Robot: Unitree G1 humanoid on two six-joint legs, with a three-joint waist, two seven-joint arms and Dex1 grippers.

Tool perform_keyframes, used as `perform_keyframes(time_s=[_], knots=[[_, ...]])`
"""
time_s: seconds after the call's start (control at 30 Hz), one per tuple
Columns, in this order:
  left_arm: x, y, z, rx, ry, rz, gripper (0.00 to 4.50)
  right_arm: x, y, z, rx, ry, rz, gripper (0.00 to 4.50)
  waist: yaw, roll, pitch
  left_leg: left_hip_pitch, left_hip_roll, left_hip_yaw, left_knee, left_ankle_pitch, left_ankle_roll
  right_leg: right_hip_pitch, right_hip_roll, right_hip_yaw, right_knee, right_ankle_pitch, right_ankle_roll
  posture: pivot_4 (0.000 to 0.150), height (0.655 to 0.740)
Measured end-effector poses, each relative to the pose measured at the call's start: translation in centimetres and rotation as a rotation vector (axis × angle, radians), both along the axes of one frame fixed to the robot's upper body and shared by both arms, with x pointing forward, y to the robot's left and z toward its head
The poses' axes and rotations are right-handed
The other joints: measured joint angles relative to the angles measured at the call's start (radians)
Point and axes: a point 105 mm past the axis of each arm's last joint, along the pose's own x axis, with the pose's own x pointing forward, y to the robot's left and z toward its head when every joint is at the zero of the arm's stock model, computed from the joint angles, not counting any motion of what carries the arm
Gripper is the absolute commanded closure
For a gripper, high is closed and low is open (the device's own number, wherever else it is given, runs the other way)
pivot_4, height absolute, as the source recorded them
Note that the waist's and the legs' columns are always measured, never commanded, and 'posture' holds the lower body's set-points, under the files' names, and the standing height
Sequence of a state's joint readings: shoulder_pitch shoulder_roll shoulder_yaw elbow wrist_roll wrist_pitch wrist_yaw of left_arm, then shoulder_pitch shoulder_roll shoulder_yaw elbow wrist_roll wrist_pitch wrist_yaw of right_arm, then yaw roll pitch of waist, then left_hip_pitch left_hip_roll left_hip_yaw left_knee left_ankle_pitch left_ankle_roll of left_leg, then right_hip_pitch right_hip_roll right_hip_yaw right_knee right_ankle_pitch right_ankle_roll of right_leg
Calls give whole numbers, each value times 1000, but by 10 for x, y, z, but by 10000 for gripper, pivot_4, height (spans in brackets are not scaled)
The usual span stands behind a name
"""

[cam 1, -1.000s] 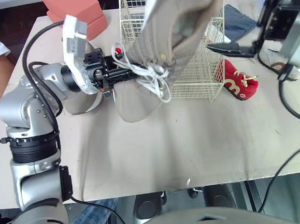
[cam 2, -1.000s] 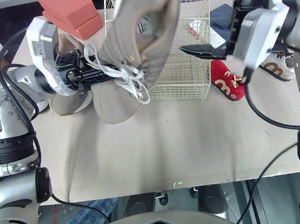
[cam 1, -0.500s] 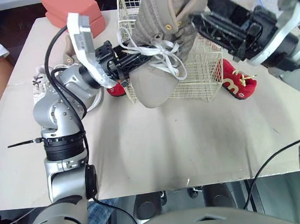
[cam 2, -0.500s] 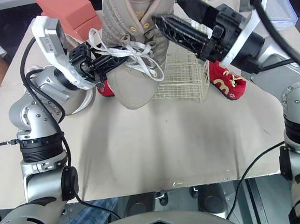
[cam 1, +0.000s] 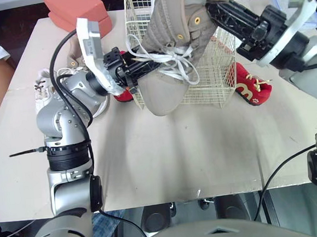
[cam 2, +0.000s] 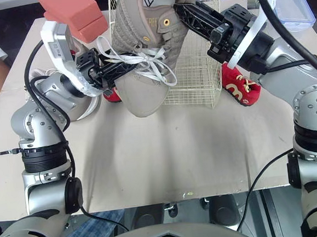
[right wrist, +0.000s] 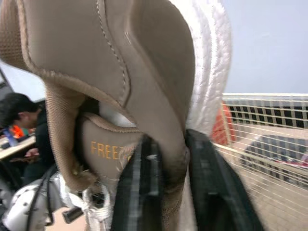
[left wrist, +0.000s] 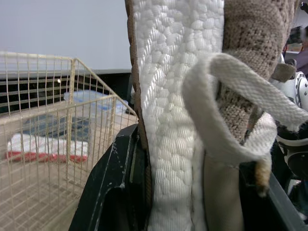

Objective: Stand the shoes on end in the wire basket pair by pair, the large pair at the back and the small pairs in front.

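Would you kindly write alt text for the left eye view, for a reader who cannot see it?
Both arms hold a large beige shoe toe-down in front of a wire basket on a table: the left gripper grips it at the laces, the right gripper at the heel collar. A small red shoe lies to the basket's right.
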State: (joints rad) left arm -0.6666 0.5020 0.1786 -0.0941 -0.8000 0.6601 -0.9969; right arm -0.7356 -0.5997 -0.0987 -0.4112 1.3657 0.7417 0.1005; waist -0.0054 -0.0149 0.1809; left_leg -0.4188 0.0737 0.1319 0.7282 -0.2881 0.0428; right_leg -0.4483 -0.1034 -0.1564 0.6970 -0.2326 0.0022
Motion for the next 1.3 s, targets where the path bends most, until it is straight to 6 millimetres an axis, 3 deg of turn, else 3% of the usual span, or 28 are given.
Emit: perform_keyframes(time_s=[0.03,0.13,0.17,0.27,0.43,0.57,0.73,0.93,1.1,1.3], knots=[[0,-1,-1,2,11,-7,18506,0,0,0,1,1,1,45000,0,0,0,0,0,0,0,0,0,0,0,0,0,0,0,1500,6860],[-1,-4,-6,21,35,-29,3233,0,1,0,3,-1,-1,45000,0,0,0,0,0,0,-1,0,0,0,0,0,0,0,0,1500,6860],[0,-4,-5,14,26,-17,459,1,1,0,3,-2,-3,45000,0,0,0,0,0,0,-1,0,0,0,0,0,-1,0,0,1500,6860],[4,-3,-2,5,-17,25,459,0,2,6,4,-21,-7,45000,-1,0,0,0,0,0,-1,0,0,0,0,0,-1,0,0,1500,6860],[3,15,12,-2,-93,93,459,13,-2,38,45,-78,-61,45000,-10,0,0,0,0,1,-2,0,0,-2,0,1,0,0,0,1500,6860],[-1,35,27,11,-162,169,459,29,-24,83,149,-172,-207,45000,-7,0,0,0,0,2,-4,0,0,-2,0,1,-1,0,0,1500,6860],[-3,36,31,27,-194,192,459,44,-56,122,255,-281,-439,45000,-1,0,0,0,0,2,-5,0,0,-2,-1,1,-2,0,0,1500,6860],[1,31,28,126,-212,229,459,63,-59,112,122,-356,-636,45000,-11,0,0,0,0,4,-6,0,0,-5,0,3,0,0,0,1500,6860],[3,31,34,168,-232,264,459,76,-48,89,59,-362,-682,45000,-11,1,0,0,0,5,-6,0,0,-6,0,3,0,0,0,1500,6860],[8,33,31,175,-195,295,459,79,-35,79,-31,-434,-696,45000,-8,1,0,-1,0,4,-6,0,0,-6,0,3,-1,0,0,1500,6860]])
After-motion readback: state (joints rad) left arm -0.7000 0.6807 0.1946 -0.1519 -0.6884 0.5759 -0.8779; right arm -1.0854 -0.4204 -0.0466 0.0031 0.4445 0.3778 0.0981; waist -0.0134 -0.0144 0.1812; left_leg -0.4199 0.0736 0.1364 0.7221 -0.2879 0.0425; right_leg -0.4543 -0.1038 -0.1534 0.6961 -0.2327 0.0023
